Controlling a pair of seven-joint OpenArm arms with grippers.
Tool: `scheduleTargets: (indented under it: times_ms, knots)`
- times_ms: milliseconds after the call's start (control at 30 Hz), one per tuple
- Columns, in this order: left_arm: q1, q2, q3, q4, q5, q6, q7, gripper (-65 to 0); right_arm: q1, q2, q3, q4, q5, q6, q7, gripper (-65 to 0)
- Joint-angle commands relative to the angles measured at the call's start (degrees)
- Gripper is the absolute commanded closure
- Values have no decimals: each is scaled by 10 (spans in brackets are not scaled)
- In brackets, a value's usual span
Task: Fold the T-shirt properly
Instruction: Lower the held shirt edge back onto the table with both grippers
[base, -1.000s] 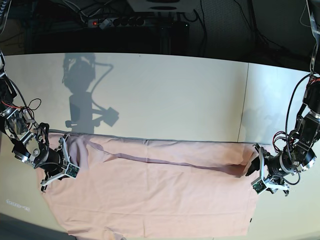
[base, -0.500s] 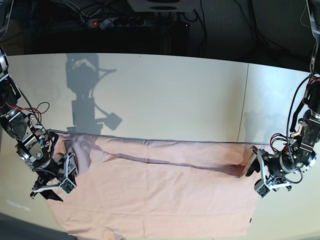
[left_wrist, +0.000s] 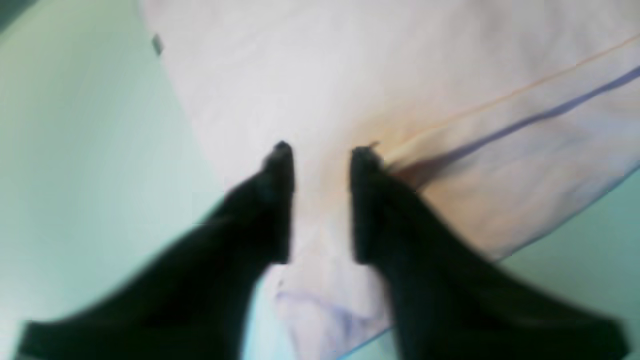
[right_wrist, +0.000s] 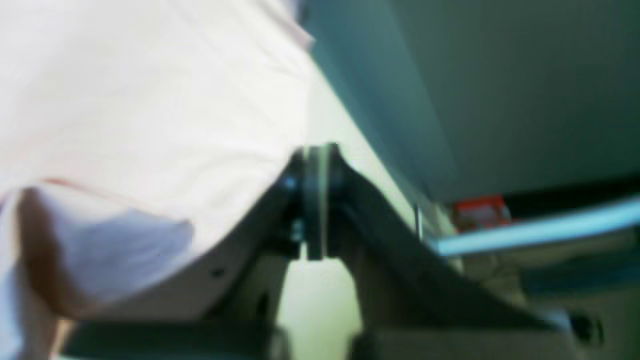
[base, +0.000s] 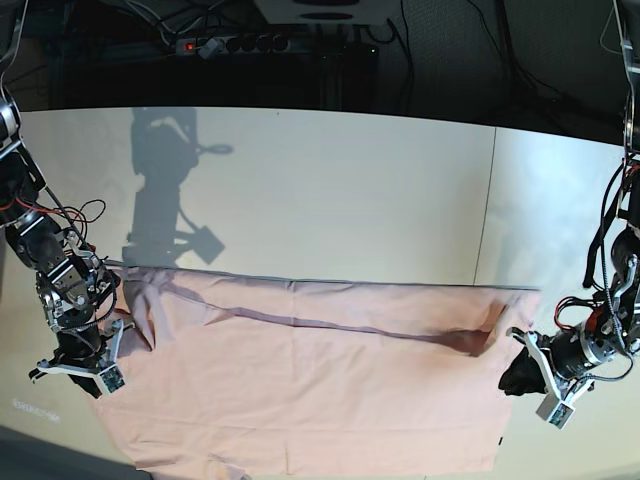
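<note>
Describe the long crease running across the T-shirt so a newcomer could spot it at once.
Start from the pale table and find the pink T-shirt spread along its near edge. Below the shirt's straight far edge, a dark crease slants from upper left down towards the left gripper. It is the one long shadowed line on otherwise smooth cloth.

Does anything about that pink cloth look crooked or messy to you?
Yes. The T-shirt lies mostly flat, but a slanted crease crosses its upper part and the cloth bunches at its top corners.
</note>
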Motion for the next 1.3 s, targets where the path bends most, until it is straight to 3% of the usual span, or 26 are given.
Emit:
scheduleTargets:
  times_ms: [0,33,233,367,667,833,1033,1200,1267]
  knots:
    - [-17,-8,-7,17,-9,-17,-10,-36,12,6,7,5,-1,-31,10,0]
    - [-15,-8,-7,25,-11,-17,-9,0,9,4,7,5,1,-42,10,0]
    - [21,-7,-7,90,-59,-17,38,0,-10,-26,7,9,36,-42,7,0]
    - [57,-6,-7,104,-56,-17,59,0,-28,-49,7,9,35,-41,8,0]
    - [85,15,-7,68,89,-17,-9,0,-50,-53,7,9,35,-30,8,0]
    - [84,37,-7,38,144,-17,-45,0,-49,-51,7,7,35,-26,8,0]
    - [84,38,-7,7,216,-17,-89,0,-50,-50,7,7,35,-26,8,0]
    - [73,40,-7,-29,299,11,-161,0,-49,-51,7,7,35,-26,8,0]
    - [57,40,-7,-54,327,40,-191,0,-50,-51,7,7,35,-26,8,0]
